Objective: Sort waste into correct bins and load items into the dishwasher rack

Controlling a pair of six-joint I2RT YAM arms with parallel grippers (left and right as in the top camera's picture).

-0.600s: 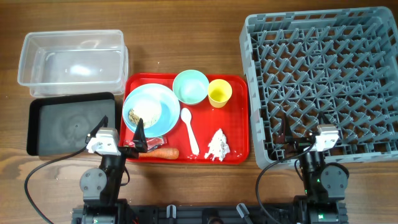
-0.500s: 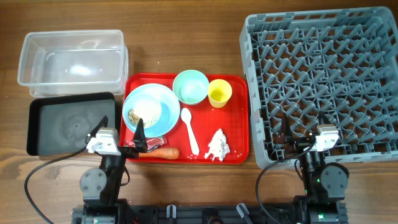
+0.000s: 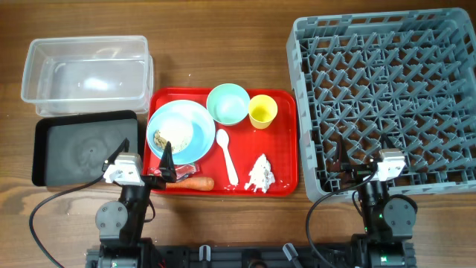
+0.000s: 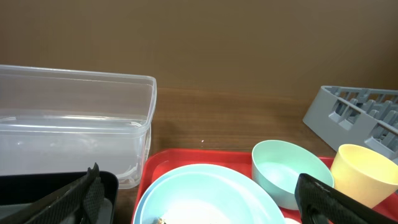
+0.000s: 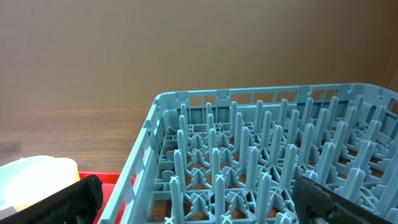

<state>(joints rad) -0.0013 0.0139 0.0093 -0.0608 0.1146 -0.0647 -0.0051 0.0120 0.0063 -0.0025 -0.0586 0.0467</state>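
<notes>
Red tray (image 3: 284,149) carried the mint bowl (image 3: 227,103), yellow cup (image 3: 262,111), spoon (image 3: 226,156), carrot (image 3: 198,183) and tissue (image 3: 260,173), left of the grey dishwasher rack (image 3: 387,97). We held left gripper (image 4: 199,202) and right gripper (image 5: 196,196) wide, both empty.

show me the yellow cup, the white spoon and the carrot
yellow cup (image 3: 262,112), overhead view, inside of the cup
white spoon (image 3: 227,158), overhead view, middle of its handle
carrot (image 3: 198,183), overhead view, middle of its body

Grey pegged rack (image 3: 383,97) right, clear tub (image 3: 85,74) and black tray (image 3: 82,152) left, mint bowl (image 3: 227,103), yellow cup (image 3: 262,112) between
</notes>
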